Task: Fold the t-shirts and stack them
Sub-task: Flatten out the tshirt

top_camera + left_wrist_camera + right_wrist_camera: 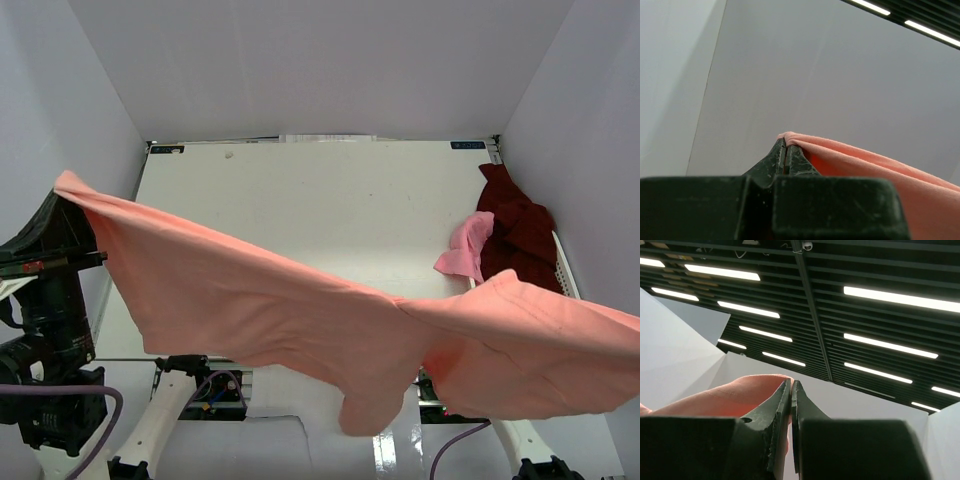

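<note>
A salmon-pink t-shirt [300, 310] hangs stretched in the air above the table, sagging in the middle. My left gripper [66, 197] is raised at the far left and is shut on one corner of it. In the left wrist view the left gripper [785, 142] pinches the cloth [865, 165] at its tips. My right gripper [791, 383] is shut on the other end of the shirt [735, 395]; it lies beyond the right edge of the top view. A lighter pink t-shirt [465, 250] and a dark maroon t-shirt [520, 228] lie crumpled at the table's right side.
A white slotted basket [566, 268] stands at the right edge under the maroon cloth. The white table [330, 200] is enclosed by white walls at the back and on both sides. Both wrist cameras point upward at walls and ceiling lights.
</note>
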Controlling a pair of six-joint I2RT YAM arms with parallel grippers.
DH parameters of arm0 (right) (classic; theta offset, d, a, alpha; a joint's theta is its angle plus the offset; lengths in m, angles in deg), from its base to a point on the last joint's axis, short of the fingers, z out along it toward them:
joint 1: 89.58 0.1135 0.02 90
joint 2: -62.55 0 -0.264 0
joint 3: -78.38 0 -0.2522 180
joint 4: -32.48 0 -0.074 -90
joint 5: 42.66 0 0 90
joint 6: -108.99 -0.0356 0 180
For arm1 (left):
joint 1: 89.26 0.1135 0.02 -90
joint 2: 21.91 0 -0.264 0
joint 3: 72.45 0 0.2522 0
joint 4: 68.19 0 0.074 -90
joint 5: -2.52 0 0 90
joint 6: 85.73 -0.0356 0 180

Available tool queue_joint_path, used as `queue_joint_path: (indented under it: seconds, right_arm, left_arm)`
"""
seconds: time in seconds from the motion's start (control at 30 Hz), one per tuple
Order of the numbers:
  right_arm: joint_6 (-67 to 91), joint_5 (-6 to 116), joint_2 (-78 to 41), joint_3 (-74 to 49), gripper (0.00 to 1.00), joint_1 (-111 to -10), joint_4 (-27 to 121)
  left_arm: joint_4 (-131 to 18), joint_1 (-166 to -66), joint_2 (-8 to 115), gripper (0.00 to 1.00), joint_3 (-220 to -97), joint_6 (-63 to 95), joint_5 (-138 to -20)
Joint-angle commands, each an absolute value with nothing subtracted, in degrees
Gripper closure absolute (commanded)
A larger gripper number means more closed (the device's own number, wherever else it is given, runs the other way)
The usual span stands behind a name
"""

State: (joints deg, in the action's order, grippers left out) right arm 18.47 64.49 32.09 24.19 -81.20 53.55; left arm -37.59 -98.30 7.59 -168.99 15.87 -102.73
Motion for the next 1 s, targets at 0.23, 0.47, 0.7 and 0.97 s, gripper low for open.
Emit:
queue_joint_path:
  seconds: [0.23,0.47,0.7,0.97]
  right_arm:
    - [8.99,67.46,25.37,11.39,0.92,-80.97,48.01]
    - [-0.43,70.63,24.67,-18.62,0.92,-80.97,42.21]
    - [-2.81,72.57,15.98,-35.29,0.92,-80.97,35.69]
    - [0.97,74.85,-8.71,-32.94,0.92,-80.97,30.43]
  left_arm:
    - [-39.40,-98.49,9.21,1.00,-153.28,20.61,-105.06]
    - [-35.53,-98.49,12.36,1.00,-143.44,27.04,-104.87]
    - [-37.81,-98.40,25.01,1.00,-139.12,30.54,-107.78]
    - [-49.42,-98.40,50.40,1.00,-137.88,34.77,-107.34]
